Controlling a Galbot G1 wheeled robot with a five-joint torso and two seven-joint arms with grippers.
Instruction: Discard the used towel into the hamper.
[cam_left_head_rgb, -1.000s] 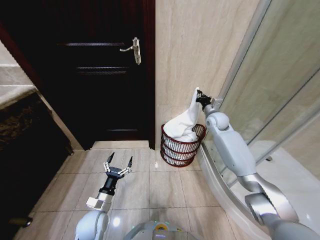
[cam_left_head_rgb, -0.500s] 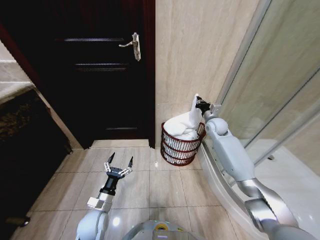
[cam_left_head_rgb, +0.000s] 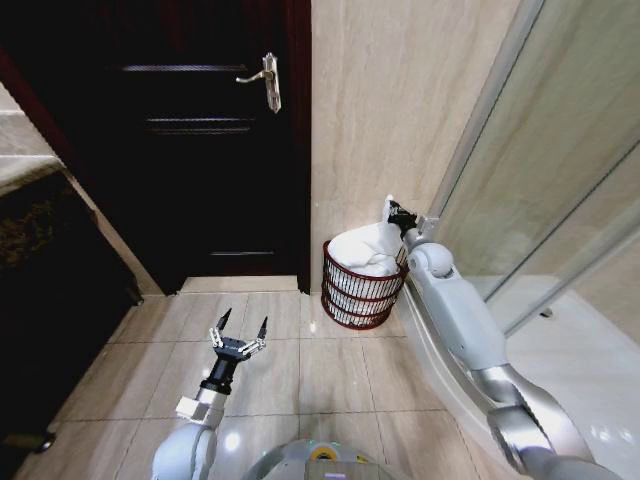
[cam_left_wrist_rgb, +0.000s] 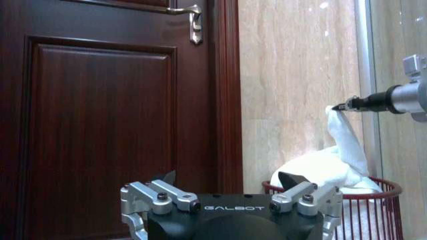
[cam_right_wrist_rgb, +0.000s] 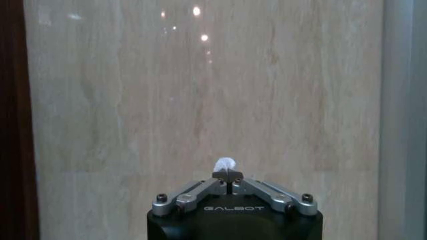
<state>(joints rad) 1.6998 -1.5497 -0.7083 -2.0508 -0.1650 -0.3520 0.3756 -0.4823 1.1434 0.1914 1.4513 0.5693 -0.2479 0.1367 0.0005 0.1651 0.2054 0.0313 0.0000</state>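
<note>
Lowering its load, the right gripper (cam_left_head_rgb: 400, 217) is still moving down, well above the rim of the hamper (cam_left_head_rgb: 362, 287), well down from where it was holding the white towel (cam_left_head_rgb: 366, 246) a second ago, when the cloth was hanging as a long drape; most of the towel is now piling up inside the dark red basket, with only a short peak rising to the fingertips, which are pinching a corner of it tightly, as the right wrist view confirms with a small white tuft between the closed tips (cam_right_wrist_rgb: 225, 172). The hamper is standing on the tiled floor (cam_left_head_rgb: 300, 370) against the beige wall (cam_left_head_rgb: 390, 100), between the dark door (cam_left_head_rgb: 190, 150) and the glass shower screen (cam_left_head_rgb: 560, 170). The left gripper (cam_left_head_rgb: 238, 334) is idling low over the floor with its fingers spread, holding nothing. Judging by this, the drop is nearly complete and only some more lowering and the release are remaining
</note>
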